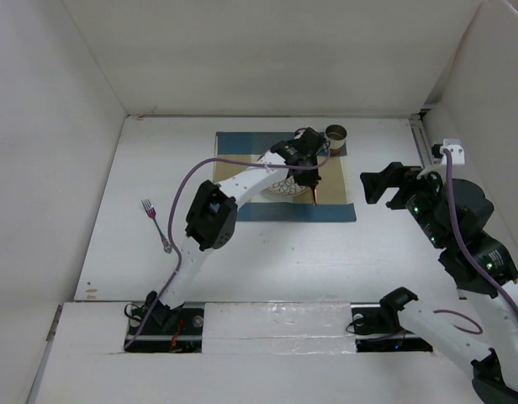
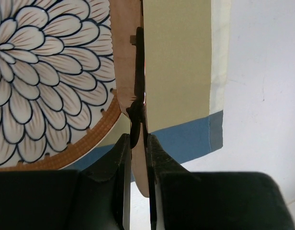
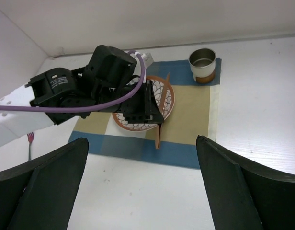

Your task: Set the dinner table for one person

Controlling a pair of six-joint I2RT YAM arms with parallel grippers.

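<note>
We start with the dinner table (image 1: 267, 252), the big plain white surface walled by white panels, which fills the whole top view and carries everything else. Toward its far edge, a little right of centre, lies a blue-and-tan checked placemat (image 1: 336, 192). A round plate (image 3: 167, 95) with a blue petal pattern and a brown rim sits on the middle of the placemat. A small metal cup (image 3: 203, 63) stands upright on the placemat's far right corner, apart from the plate.

Over the plate's right rim we find the left gripper (image 2: 138, 143), its jaws pinched almost together on a thin copper-coloured utensil (image 3: 159, 136). We see the utensil's broad face from the left wrist. It runs alongside the plate's right side over the tan band, its near tip above the placemat's near blue band. We cannot tell whether it touches the cloth.

A fork (image 1: 155, 223) with a pinkish head lies flat on the bare table toward the left edge, well apart from the placemat.

The right gripper (image 3: 141, 187) hangs over the table to the right of the placemat, jaws spread wide with nothing between them.
</note>
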